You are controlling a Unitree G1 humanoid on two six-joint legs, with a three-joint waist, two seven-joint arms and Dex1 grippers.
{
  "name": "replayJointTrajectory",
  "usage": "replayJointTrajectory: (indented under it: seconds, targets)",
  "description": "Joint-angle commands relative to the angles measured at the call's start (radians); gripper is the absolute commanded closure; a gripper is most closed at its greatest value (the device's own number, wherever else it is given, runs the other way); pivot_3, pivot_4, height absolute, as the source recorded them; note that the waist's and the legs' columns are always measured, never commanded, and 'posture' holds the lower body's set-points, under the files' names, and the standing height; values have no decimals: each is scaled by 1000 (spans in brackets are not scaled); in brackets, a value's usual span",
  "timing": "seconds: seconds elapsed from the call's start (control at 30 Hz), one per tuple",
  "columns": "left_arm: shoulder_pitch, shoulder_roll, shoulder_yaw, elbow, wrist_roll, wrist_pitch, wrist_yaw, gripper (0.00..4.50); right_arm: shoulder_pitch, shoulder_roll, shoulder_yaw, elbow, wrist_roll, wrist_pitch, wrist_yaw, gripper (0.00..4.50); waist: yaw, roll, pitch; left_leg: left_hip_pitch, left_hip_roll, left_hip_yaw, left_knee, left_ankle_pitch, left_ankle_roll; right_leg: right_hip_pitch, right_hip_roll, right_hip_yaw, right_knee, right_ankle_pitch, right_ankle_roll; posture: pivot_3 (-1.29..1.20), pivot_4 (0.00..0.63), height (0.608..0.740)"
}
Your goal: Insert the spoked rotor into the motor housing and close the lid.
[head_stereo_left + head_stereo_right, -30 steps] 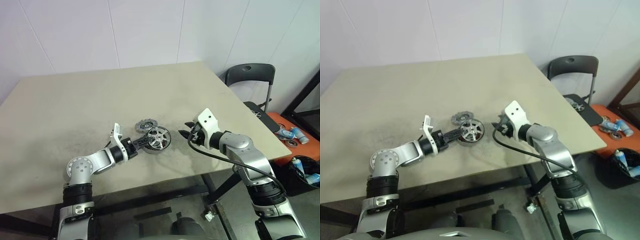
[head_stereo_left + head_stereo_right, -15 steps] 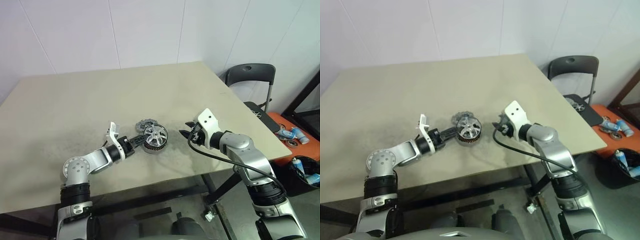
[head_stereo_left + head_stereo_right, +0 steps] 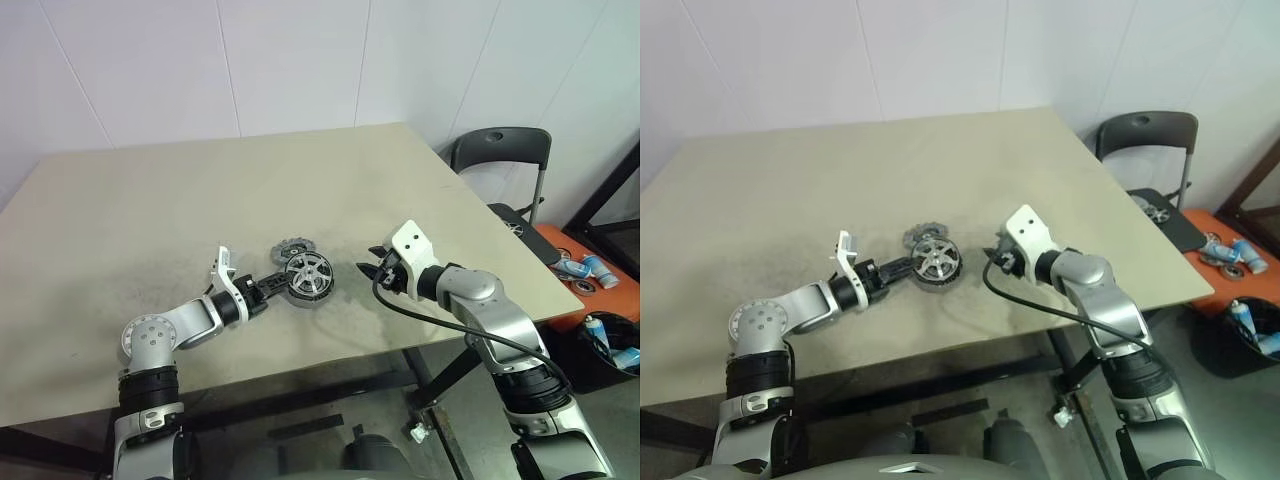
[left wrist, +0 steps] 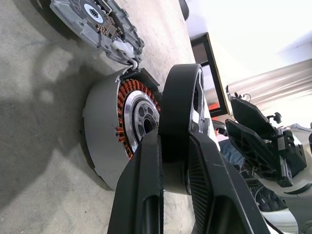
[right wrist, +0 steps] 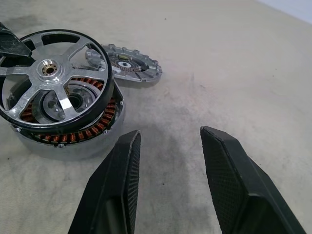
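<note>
You are working on the table, with the housing lying flat near its front edge. You are holding the rotor tilted over the housing's windings, probably to seat it; your left gripper is clamping its rim. The lid is waiting at the housing's 12 o'clock. Your right gripper, at 3 o'clock, is standing open and empty.

A beige worktop with dark smudges near its front stands against a plain white wall. Just beyond the worktop's far right corner stands a black chair. Past the chair, on the floor, lie an orange mat with small blue-and-white bottles on it.
</note>
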Motion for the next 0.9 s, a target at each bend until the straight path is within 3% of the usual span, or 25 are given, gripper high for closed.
replayJointTrajectory:
  seconds: [0.03,0.9]
  targets:
    - [-22,-9,-9,0,0,-10,-7,4100,-8,-10,-3,-13,-10,-22,-2,2467,0,0,0,0,0,0,0,0,0,0,0,0,0,0,0,0,0,740]
    - [-6,-2,17,22,11,-43,-24,4100,0,-16,21,-13,-29,-35,8,2467,-2,0,0,0,-1,0,0,0,0,0,0,0,0,0,0,0,0,740]
